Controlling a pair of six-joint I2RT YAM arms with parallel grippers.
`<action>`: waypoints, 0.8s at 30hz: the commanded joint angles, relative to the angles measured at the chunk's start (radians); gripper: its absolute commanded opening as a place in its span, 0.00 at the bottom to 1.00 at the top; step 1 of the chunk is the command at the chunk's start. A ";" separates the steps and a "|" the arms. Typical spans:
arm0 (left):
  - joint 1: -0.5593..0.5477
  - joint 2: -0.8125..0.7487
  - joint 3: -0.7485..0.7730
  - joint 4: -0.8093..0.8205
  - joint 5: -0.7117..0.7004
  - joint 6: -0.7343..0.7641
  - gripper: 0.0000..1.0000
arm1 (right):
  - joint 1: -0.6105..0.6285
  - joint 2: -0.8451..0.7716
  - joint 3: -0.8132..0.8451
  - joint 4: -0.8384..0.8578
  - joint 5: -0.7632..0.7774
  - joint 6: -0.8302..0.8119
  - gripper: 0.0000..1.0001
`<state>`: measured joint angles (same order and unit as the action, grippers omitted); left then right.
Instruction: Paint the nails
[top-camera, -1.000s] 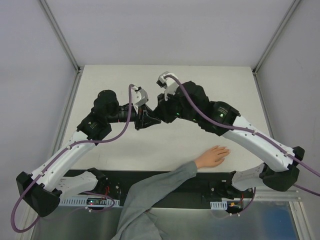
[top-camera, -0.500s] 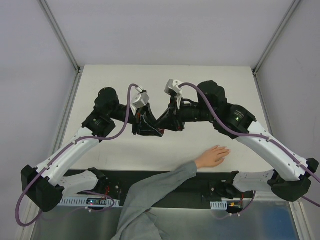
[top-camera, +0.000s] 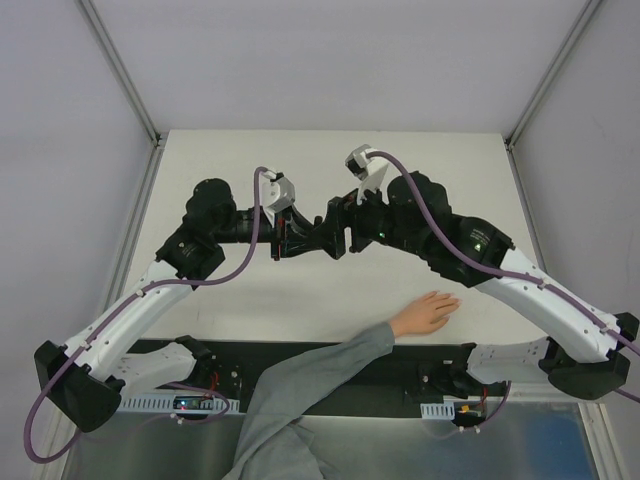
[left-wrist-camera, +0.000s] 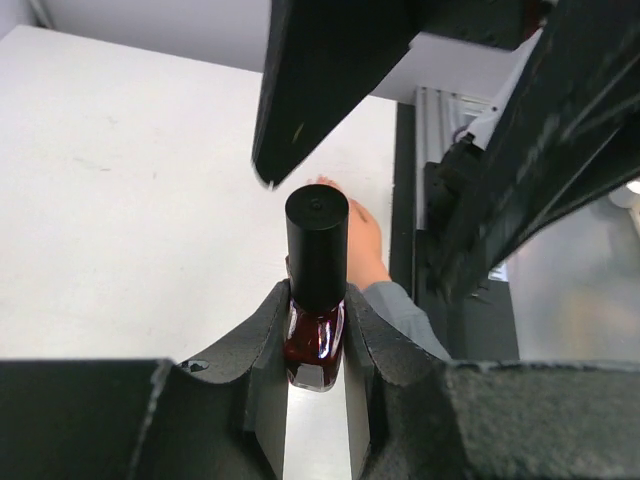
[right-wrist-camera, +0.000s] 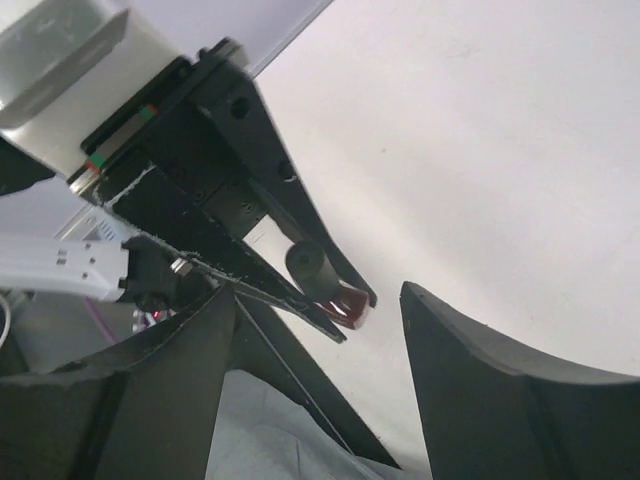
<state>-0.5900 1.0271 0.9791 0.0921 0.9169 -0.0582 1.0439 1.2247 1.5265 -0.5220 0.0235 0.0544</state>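
My left gripper (left-wrist-camera: 316, 300) is shut on a small dark red nail polish bottle (left-wrist-camera: 315, 350), whose black cap (left-wrist-camera: 317, 245) points away from the jaws. My right gripper (right-wrist-camera: 315, 290) is open, its two fingers standing wide on either side of the bottle (right-wrist-camera: 347, 306) and touching nothing. Both grippers meet above the middle of the table, the left one (top-camera: 292, 240) facing the right one (top-camera: 335, 228). A bare hand (top-camera: 428, 312) with a grey sleeve (top-camera: 330, 365) lies flat near the front edge. Its nails are too small to make out.
The white table (top-camera: 420, 170) is walled by grey panels with metal rails at the left and right. A black strip (top-camera: 400, 365) runs along the near edge, where the arm bases sit. The person's forearm reaches in between the two bases.
My right gripper has gone from nearly shut to wide open, and its wrist has shifted slightly right and risen a little. The left gripper has kept hold of the bottle. The hand has not moved.
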 joint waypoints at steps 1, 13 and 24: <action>-0.008 -0.025 0.033 -0.005 -0.113 0.049 0.00 | 0.019 -0.004 0.083 -0.045 0.260 0.113 0.68; -0.008 -0.033 0.027 -0.006 -0.168 0.049 0.00 | 0.070 0.145 0.213 -0.082 0.337 0.108 0.59; -0.008 -0.027 0.035 -0.008 -0.118 0.043 0.00 | 0.073 0.145 0.156 -0.064 0.275 0.026 0.18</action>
<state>-0.5903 1.0161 0.9791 0.0505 0.7460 -0.0284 1.1156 1.4200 1.7000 -0.6174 0.3332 0.1528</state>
